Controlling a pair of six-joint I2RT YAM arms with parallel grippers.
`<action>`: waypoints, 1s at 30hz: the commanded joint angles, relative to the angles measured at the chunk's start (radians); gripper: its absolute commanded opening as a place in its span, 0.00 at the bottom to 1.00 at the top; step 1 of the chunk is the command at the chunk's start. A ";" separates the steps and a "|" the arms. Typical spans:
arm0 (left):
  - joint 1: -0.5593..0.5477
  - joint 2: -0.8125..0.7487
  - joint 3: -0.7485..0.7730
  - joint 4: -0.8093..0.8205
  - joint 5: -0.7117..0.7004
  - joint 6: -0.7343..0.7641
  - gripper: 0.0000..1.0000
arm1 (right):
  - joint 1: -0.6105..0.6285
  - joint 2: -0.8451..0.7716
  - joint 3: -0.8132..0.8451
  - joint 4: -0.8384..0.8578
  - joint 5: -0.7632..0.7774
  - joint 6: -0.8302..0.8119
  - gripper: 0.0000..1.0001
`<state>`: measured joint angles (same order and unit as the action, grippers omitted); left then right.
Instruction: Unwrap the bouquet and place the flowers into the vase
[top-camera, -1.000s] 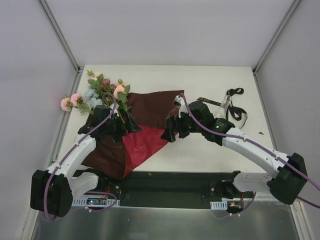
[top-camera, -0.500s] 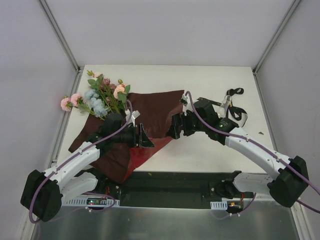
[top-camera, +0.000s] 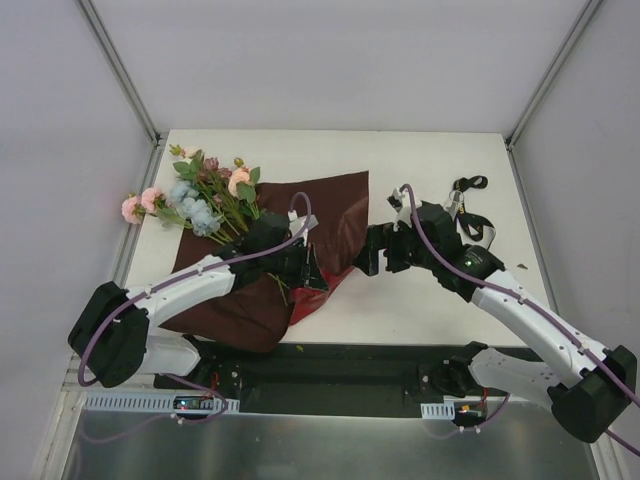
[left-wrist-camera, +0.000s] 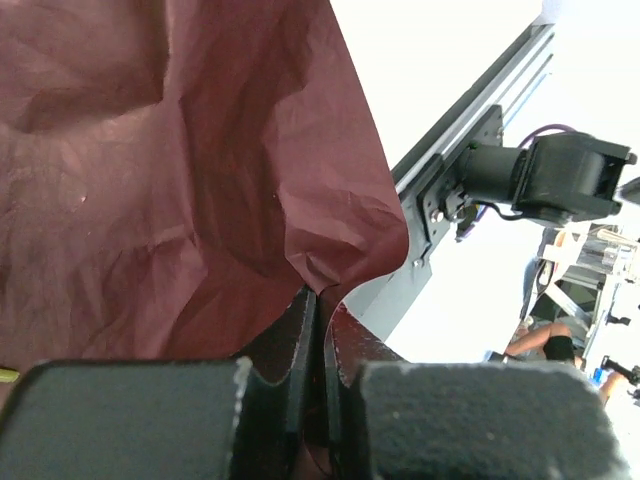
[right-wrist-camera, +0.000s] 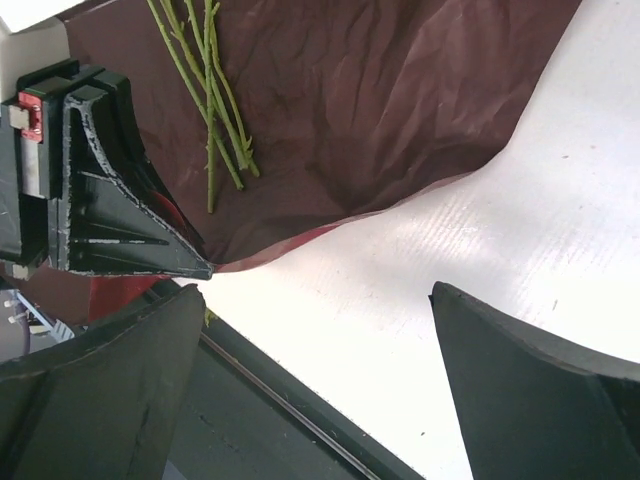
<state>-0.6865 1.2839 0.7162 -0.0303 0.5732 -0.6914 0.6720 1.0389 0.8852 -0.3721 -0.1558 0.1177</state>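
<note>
The bouquet lies unwrapped at the table's left. Its flowers (top-camera: 205, 195), pink, peach and pale blue, rest just beyond the spread dark red paper (top-camera: 335, 205), with bare green stems (right-wrist-camera: 215, 110) across the sheet. My left gripper (top-camera: 318, 280) is shut on the paper's near edge, and a fold of paper (left-wrist-camera: 180, 150) rises from between its pinched fingertips (left-wrist-camera: 322, 310). My right gripper (top-camera: 375, 250) hovers open just right of the sheet, above bare table (right-wrist-camera: 315, 298), holding nothing. I cannot make out the vase.
A black ribbon (top-camera: 470, 185) with gold lettering lies at the right rear, behind the right arm. A black rail (top-camera: 350, 360) runs along the table's near edge. Some flower heads (top-camera: 132, 207) overhang the table's left edge.
My left gripper slid right along the paper's near edge and shut on it, bunching the red fold. My right arm drew back to the right, staying open.
</note>
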 joint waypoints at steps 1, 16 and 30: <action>-0.031 0.029 0.075 0.052 -0.050 0.007 0.04 | -0.006 -0.040 -0.012 -0.024 0.036 -0.006 1.00; -0.096 -0.155 -0.017 0.082 0.248 -0.017 0.84 | -0.009 -0.063 0.000 -0.051 0.038 -0.030 1.00; 0.066 -0.342 0.198 -0.235 -0.004 0.113 0.84 | 0.179 -0.059 0.101 -0.099 0.030 -0.075 1.00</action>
<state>-0.7326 0.9791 0.8635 -0.0994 0.7143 -0.6453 0.7116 0.9264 0.9234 -0.4988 -0.1329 0.0635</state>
